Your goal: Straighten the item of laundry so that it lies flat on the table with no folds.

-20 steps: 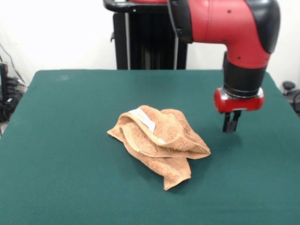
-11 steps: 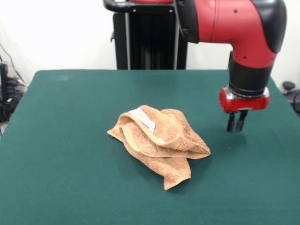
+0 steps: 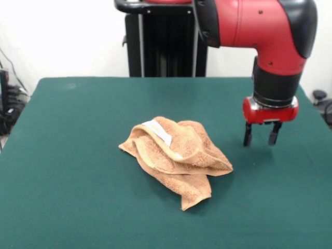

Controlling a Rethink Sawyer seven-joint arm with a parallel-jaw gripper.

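Laundry first: the item of laundry (image 3: 174, 158), an orange-tan terry towel, lies crumpled in a heap near the middle of the dark green surface (image 3: 67, 155). Only the front view is on hand for this moment. The towel is bunched and folded over on itself, with several layers stacked and rolled edges showing along its upper side. A small white label (image 3: 158, 132) shows on the top fold toward the heap's left part. One corner of the cloth trails down toward the picture's bottom, forming a blunt tip, while another rounded fold juts out to the picture's right. The left edge of the heap tapers to a thin flap resting on the felt.

To the picture's right of the towel, the red and black arm (image 3: 270, 36) comes down from above, bending at a bulky red elbow into a black wrist section with a red collar. Below that hangs the end effector (image 3: 261, 136), its two dark fingers (image 3: 247, 136) spread apart with a clear gap between them, holding nothing. It hovers above the felt, near the towel's right fold but apart from it, not touching the cloth. A black pedestal column (image 3: 161, 46) stands behind the surface's far edge against a pale wall.
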